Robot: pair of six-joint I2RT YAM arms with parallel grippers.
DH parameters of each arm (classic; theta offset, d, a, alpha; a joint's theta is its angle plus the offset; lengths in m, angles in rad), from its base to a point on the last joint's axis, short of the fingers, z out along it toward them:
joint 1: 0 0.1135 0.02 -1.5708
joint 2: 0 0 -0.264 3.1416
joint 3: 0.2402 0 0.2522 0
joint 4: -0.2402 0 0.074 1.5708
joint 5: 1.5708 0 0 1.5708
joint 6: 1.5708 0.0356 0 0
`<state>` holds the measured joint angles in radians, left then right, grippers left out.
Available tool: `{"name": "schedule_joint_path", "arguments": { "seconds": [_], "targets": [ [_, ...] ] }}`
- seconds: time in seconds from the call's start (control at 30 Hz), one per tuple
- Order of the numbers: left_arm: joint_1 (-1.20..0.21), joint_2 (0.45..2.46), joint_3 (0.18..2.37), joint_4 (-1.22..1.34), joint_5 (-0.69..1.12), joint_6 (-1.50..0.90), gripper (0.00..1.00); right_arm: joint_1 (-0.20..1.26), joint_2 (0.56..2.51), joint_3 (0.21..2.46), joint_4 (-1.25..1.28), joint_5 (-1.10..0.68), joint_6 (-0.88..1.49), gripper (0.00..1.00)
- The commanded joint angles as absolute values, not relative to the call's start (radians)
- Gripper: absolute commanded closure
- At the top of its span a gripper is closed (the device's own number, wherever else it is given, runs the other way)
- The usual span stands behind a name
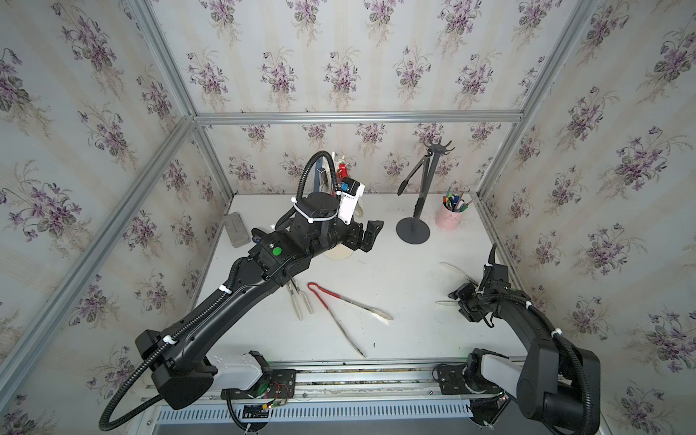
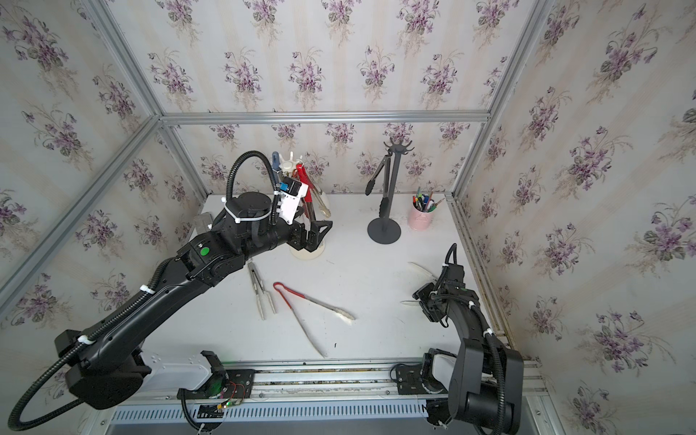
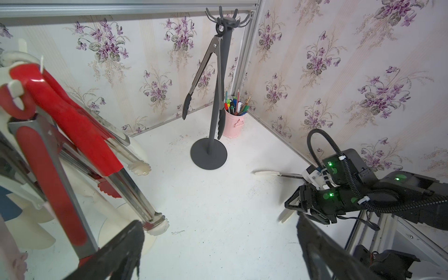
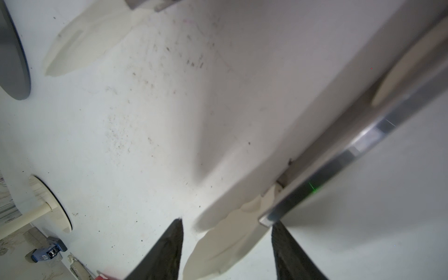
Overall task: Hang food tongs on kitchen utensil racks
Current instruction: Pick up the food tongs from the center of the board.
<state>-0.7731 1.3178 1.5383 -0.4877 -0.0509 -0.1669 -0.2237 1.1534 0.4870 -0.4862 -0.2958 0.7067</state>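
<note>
Food tongs (image 3: 72, 121) hang on white rack (image 2: 289, 164) and grey rack (image 3: 208, 157); three pairs lie on the table (image 2: 376, 282). Left gripper (image 3: 219, 220) spread, empty; right gripper (image 4: 228, 220) straddles white-tipped tongs (image 4: 339, 158), unclamped

Red-handled tongs (image 3: 84, 135): glossy steel arms, grips probably silicone; grey rack (image 3: 203, 161) matt.

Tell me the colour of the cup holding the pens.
The cup is pale pink, seen best in the left wrist view.
</note>
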Motion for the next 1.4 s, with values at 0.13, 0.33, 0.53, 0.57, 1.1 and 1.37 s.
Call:
{"name": "schedule_joint_path", "arguments": {
  "seconds": [0.13,0.33,0.53,0.57,1.1,1.37],
  "targets": [
    [-0.765,1.299,1.518,-0.474,-0.071,-0.157,0.01,-0.227,1.199,0.487,-0.437,-0.266,0.715,0.60],
    [-0.755,1.277,1.485,-0.475,-0.074,-0.158,0.01,-0.227,1.198,0.494,-0.434,-0.254,0.697,0.78],
    [-0.747,1.250,1.434,-0.475,-0.083,-0.168,0.01,-0.226,1.189,0.502,-0.442,-0.256,0.668,0.92],
    [-0.747,1.246,1.429,-0.475,-0.083,-0.167,0.01,-0.227,1.185,0.503,-0.443,-0.253,0.665,0.93],
    [-0.736,1.232,1.340,-0.474,-0.074,-0.200,0.01,-0.227,1.049,0.568,-0.440,-0.149,0.535,1.00],
    [-0.737,1.229,1.309,-0.473,-0.050,-0.215,0.01,-0.225,0.975,0.635,-0.365,-0.103,0.399,1.00]
  ]
}}
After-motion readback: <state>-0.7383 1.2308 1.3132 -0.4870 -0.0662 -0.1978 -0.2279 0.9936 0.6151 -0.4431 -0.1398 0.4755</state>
